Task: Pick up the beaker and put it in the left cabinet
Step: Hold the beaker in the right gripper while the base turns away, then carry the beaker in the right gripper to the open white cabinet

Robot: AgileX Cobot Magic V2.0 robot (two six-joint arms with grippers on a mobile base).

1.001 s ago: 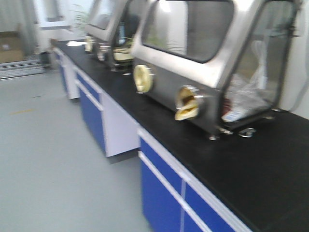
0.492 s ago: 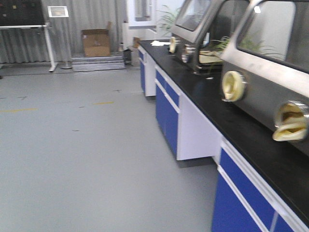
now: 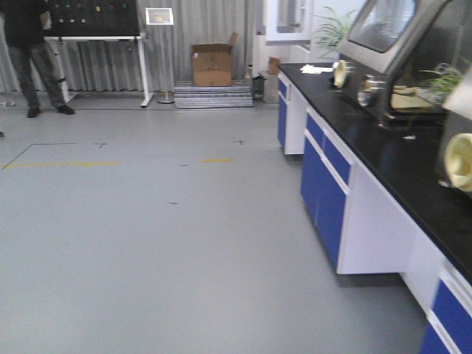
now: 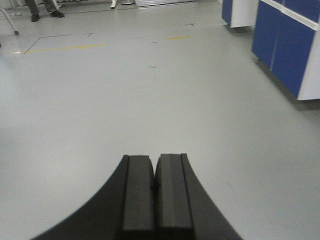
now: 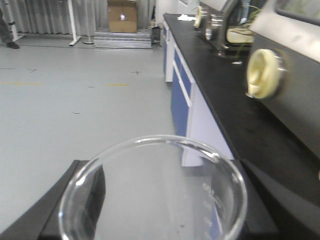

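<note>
**Beaker in right pincer, cabinet not in view**

The right pincer (image 5: 160, 210) gripped the beaker (image 5: 150, 165), one dark finger on each side of the glass, rim up and roughly level. The left pincer (image 4: 155, 187) was closed on nothing, pads together, pointing at bare floor (image 4: 150, 100). The left cabinet showed in no view, so the step in hand was judged to be carrying the beaker towards it.

To do it well: a firm grip, the beaker upright, gentle base turns so the glass does not slip, and the cabinet found before any reach.

Edges: the black desk (image 3: 391, 155) with blue cupboards (image 3: 324, 181) ran along the right side, its front edge near the right arm. Glove boxes (image 3: 398, 51) stood on it. Swinging the held beaker rightwards risked striking that edge.

Open room: wide floor ahead and to the left. A person (image 3: 29, 51) stood far back on the left and a cardboard box (image 3: 212, 65) sat at the far end, both well apart from the arms.
</note>
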